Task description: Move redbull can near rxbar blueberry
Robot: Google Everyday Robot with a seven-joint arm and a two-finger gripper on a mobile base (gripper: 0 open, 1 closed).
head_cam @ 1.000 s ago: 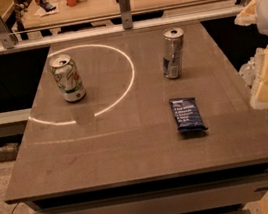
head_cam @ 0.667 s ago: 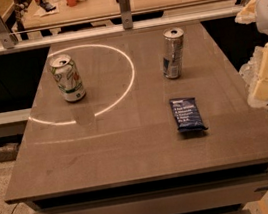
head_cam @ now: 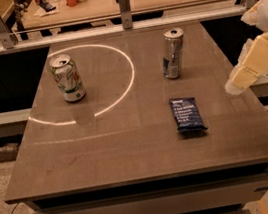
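Observation:
The redbull can (head_cam: pixel 173 52), slim, silver with blue patches, stands upright at the back right of the brown table (head_cam: pixel 130 145). The rxbar blueberry (head_cam: pixel 187 114), a flat dark blue wrapper with white text, lies in front of the can, roughly a can's height nearer to me. My gripper (head_cam: pixel 253 62) shows as cream-coloured parts at the right edge of the view. It hangs over the table's right edge, to the right of both the can and the bar and touching neither.
A wider white-and-green can (head_cam: pixel 67 78) stands upright at the back left, inside a bright ring of light on the tabletop. A rail with metal posts (head_cam: pixel 123 0) runs behind the table, with a cluttered desk beyond it.
My arm at the right edge has shifted a little to the left and upward. The cans and the bar have not moved.

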